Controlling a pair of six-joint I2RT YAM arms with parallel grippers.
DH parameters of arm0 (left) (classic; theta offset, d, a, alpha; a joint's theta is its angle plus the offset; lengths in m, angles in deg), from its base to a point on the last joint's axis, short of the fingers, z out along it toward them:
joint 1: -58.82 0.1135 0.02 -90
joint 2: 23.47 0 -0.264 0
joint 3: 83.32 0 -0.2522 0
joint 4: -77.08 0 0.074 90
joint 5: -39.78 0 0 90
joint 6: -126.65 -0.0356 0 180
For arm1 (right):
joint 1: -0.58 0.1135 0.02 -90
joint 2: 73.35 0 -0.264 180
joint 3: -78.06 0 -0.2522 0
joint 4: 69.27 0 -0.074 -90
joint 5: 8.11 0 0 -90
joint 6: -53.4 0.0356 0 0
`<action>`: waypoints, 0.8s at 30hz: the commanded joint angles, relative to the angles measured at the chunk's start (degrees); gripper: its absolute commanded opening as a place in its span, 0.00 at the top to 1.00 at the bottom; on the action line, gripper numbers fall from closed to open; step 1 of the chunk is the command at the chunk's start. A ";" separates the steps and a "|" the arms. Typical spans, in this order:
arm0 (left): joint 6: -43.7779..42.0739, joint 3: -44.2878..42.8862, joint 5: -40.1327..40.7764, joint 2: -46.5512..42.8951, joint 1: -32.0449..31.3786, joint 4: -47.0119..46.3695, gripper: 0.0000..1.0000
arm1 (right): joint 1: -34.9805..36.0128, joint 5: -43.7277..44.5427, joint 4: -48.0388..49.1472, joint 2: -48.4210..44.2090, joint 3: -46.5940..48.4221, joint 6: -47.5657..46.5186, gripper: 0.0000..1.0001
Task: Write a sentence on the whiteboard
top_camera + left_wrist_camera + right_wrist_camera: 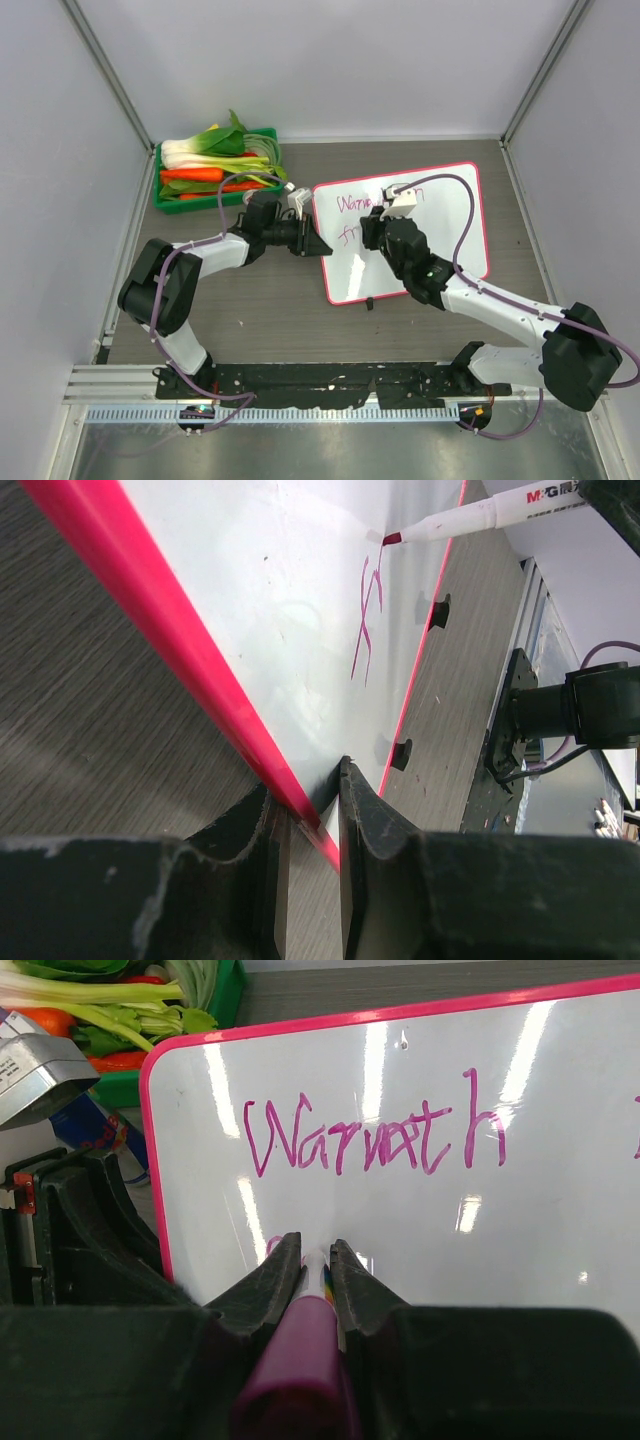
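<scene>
Two black-and-white robot arms reach over a grey-brown table [260,320] seen from above. At the far left stands one green crate [168,195], filled with leafy greens and orange carrots.

The left gripper [318,248] is clenched on the left edge of the whiteboard [450,235], its two fingers [365,820] pinching the pink frame from either side.

The one whiteboard is propped at a slant over the middle of the table, just right of the crate, turned slightly askew. Two small black feet [440,610] stick out from its near edge.

The sentence [375,1140] is thin pink handwriting in two lines. The upper line is "Warmth" and the start of another word. The lower line is only a few strokes.

The right gripper [372,232] hovers over the board's middle, grasping one marker [470,518]. The marker's white barrel ends in a pink tip that touches the board at the lower line.

From above, the right gripper covers the end of "Warmth". In the right wrist view its fingers hide nearly all the lower line, and the board's right side is cut off. The lower strokes look like "fr".
</scene>
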 commanded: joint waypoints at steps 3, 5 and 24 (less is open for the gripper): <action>-7.31 0.60 5.73 2.48 -1.62 5.60 1.00 | -0.20 2.43 -0.48 -1.03 1.26 -1.04 0.99; -7.31 0.60 5.73 2.40 -1.62 5.60 1.00 | -0.20 2.08 -0.83 -1.47 0.47 -0.51 0.99; -7.31 0.69 5.82 2.40 -1.62 5.51 1.00 | -0.38 -0.29 -0.83 -6.22 0.82 1.60 0.98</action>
